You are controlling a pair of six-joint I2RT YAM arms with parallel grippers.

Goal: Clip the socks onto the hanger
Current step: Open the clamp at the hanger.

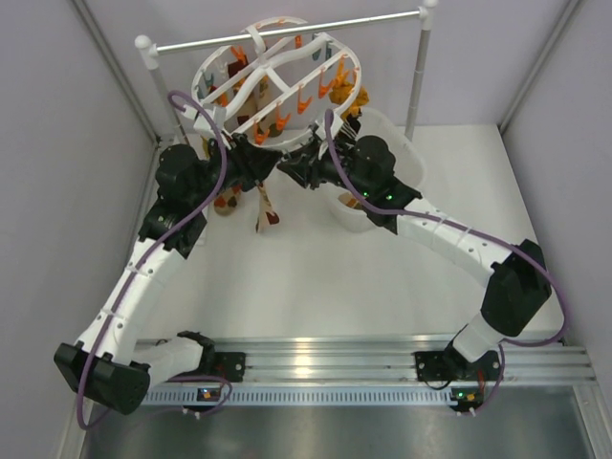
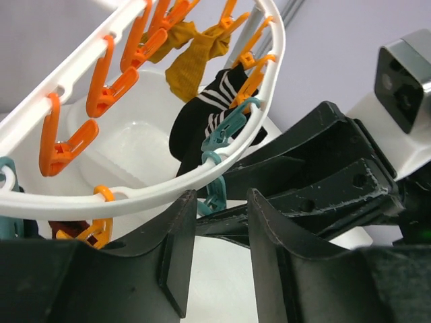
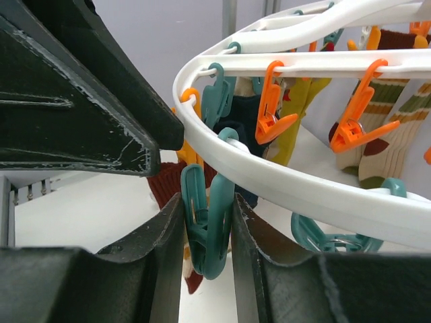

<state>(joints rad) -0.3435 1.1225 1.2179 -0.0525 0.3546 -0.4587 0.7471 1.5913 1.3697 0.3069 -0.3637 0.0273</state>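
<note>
The hanger [image 3: 283,182], a white oval frame with curved cross bars, hung tilted just above the right gripper [image 3: 207,202]. One teal clip [image 3: 209,232] on its rim sat between that gripper's fingers. A dark red-brown sock [image 3: 165,185] and tan striped socks [image 3: 397,128] hung clipped beyond them. Above the left gripper [image 2: 217,202] hung a black white-striped sock [image 2: 202,114] and a mustard sock [image 2: 195,64].

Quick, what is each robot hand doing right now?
Left gripper: open, holding nothing.
Right gripper: shut on a teal clip of the hanger.
</note>
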